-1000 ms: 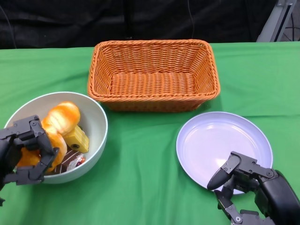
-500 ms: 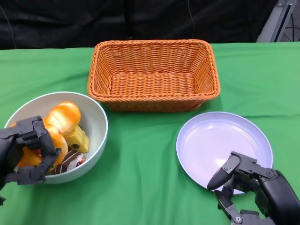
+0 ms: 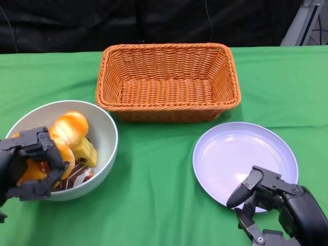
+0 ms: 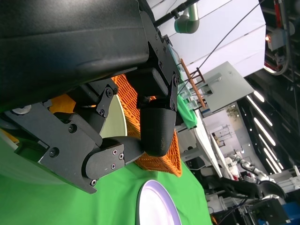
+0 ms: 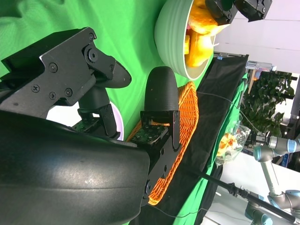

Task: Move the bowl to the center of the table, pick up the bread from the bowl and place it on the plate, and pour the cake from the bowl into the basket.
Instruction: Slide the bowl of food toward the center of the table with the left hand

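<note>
Gripping bowl (image 3: 105, 134): neither hand

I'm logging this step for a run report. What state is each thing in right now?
Bowl: upright at the table's left, not yet centred, not gripped.
Bread: inside the bowl.
Cake: inside the bowl.
Basket: upright, empty.
Plate: flat, empty.
Left hand: closed, above the bowl.
Right hand: open beside the plate's near edge, holding nothing.
</note>
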Motion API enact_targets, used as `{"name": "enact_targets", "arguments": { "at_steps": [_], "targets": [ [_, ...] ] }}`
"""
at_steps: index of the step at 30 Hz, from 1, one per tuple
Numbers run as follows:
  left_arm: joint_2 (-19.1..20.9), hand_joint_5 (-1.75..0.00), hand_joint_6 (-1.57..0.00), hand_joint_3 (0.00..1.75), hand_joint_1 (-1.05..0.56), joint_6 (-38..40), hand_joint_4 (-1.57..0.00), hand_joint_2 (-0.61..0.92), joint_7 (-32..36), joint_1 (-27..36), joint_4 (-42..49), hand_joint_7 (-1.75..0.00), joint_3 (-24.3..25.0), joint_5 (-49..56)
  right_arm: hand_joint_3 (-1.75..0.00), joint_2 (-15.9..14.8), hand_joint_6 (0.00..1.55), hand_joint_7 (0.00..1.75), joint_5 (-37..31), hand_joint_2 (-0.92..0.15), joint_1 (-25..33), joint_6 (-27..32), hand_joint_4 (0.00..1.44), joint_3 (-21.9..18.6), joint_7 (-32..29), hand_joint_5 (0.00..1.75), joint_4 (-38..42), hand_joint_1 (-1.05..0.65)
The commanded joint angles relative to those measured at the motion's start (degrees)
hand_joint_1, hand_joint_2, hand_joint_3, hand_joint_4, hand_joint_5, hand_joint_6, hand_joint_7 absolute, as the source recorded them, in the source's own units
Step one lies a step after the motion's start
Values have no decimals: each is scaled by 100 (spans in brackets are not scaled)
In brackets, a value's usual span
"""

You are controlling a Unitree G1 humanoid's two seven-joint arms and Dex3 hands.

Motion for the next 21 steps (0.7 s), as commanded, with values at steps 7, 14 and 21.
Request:
{"name": "enact_targets", "arguments": {
  "at_steps": [7, 14, 21],
  "targets": [
    [185, -5, -79, 23, -63, 844, -85, 92, -5, -76, -592, -2, 248, -445, -104, -31, 65, 136, -54, -54, -31, 0, 71, 71, -46, 167, -18, 6],
    [219, -2, -72, 25, -64, 1211, -82, 92, -177, -203, -615, 0, 477, -742, -105, -30, 65, 136, -70, -53, -46, -11, 72, 103, -53, 167, -15, 6],
    [247, -2, -72, 25, -66, 1670, -83, 92, 32, -300, -726, -1, 690, -826, -104, -14, 65, 136, -132, -52, -87, -29, 72, 164, -82, 168, 25, 5]
  ]
}}
